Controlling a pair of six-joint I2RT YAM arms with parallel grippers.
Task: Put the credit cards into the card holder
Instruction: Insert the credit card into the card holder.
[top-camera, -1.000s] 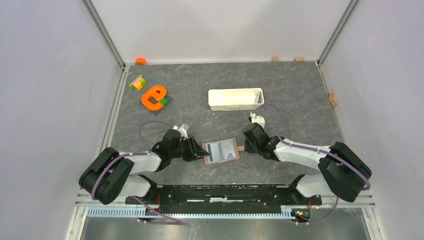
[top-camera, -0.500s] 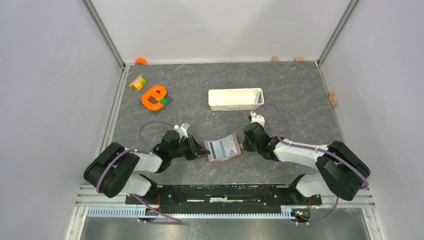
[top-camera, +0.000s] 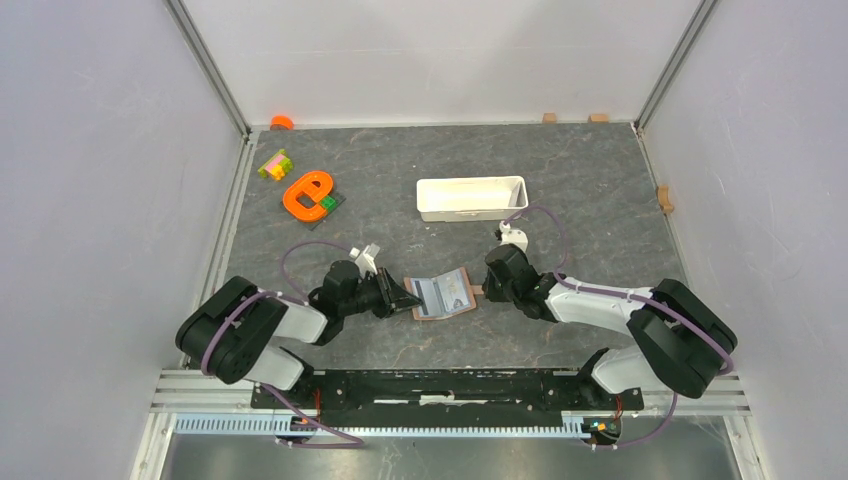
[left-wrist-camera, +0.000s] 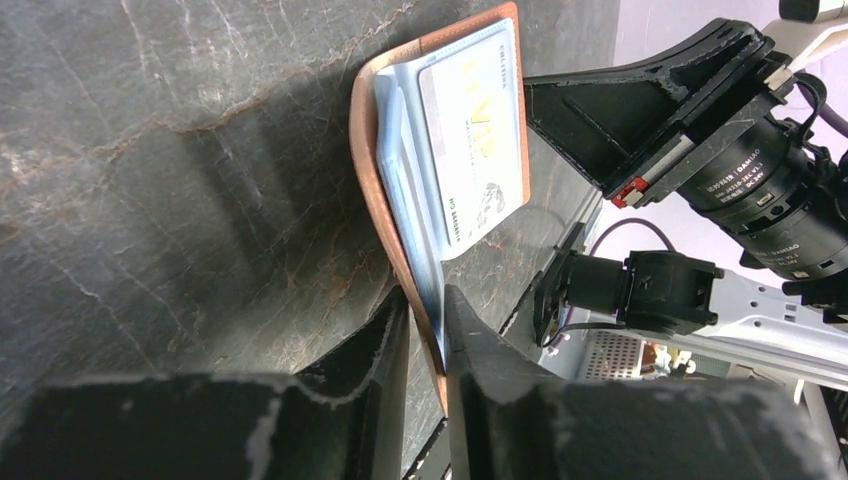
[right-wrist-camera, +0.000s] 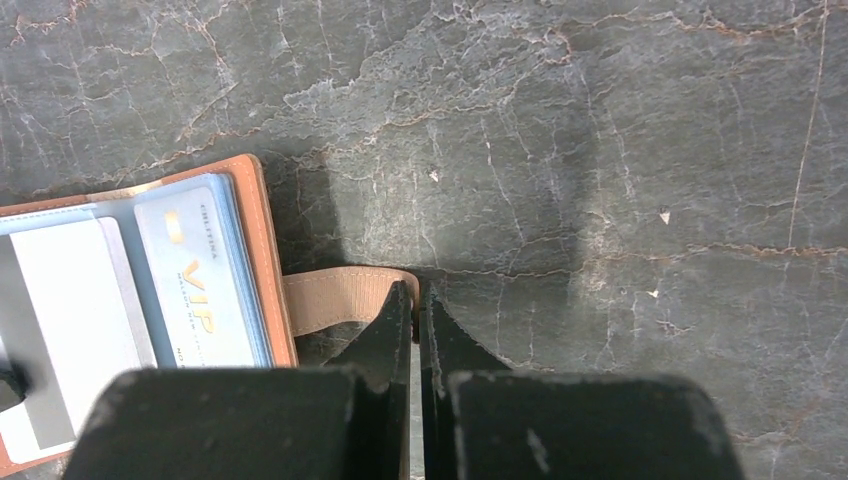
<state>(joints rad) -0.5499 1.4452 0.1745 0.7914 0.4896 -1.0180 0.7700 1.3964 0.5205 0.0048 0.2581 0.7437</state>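
The card holder (top-camera: 440, 297) lies open just below the middle of the top view, on the dark marbled table (top-camera: 560, 180), between the two arms. The credit cards (top-camera: 446, 291) sit on its inner face. In the right wrist view one pale blue card printed "VIP" (right-wrist-camera: 200, 280) lies against the holder's brown right border (right-wrist-camera: 262, 240), and a paler card (right-wrist-camera: 70, 300) with a dark stripe at its far left edge lies beside it.

The left gripper (top-camera: 408, 301) comes in from the left of the holder. In the left wrist view its fingers (left-wrist-camera: 385, 340) are pressed onto the holder's brown edge (left-wrist-camera: 368, 170) at the bottom centre of the frame, with the leather and the pale sleeves pinched between them. The held side looks lifted a little off the table (a shadow falls beside it).

The right gripper (top-camera: 484, 291) meets the holder from the right. Its fingers (right-wrist-camera: 392, 325) are closed tight on the end of the tan strap (right-wrist-camera: 335, 298) that sticks out from the holder's right border.

Further up the top view stand a white tray (top-camera: 470, 197) right of centre, and at upper left an orange ring-shaped toy (top-camera: 308, 193), a small multicoloured block (top-camera: 273, 164) and a small orange object (top-camera: 281, 122) at the back edge.
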